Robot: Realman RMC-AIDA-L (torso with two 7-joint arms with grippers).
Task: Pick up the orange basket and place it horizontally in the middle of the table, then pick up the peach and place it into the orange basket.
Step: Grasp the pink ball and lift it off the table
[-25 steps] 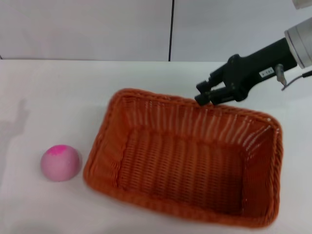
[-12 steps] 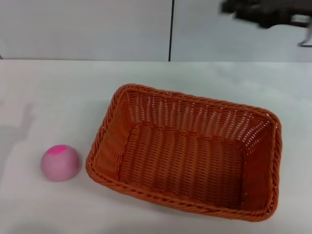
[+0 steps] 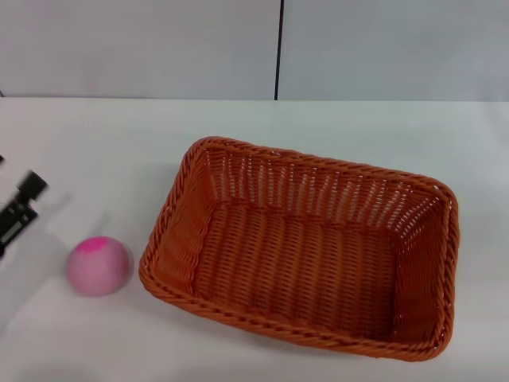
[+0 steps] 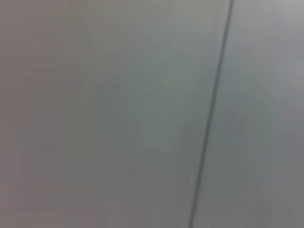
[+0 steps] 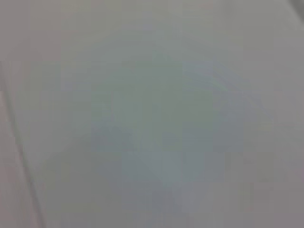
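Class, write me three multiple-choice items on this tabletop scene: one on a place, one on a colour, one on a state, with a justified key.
1. Where is the peach?
A. inside the basket
B. on the table, beside the basket's left end
C. behind the basket

2. What colour is the orange basket?
A. burnt orange
B. blue
C. white

3. What does the basket hold?
A. the peach
B. a gripper
C. nothing

Key: B, the peach sits on white tabletop left of the rim, near the left gripper; A, its weave is orange; C, only bare weave shows inside.

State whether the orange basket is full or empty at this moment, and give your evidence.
Empty. The orange basket shows only its bare woven floor, and the peach sits outside it on the table, at its left end.
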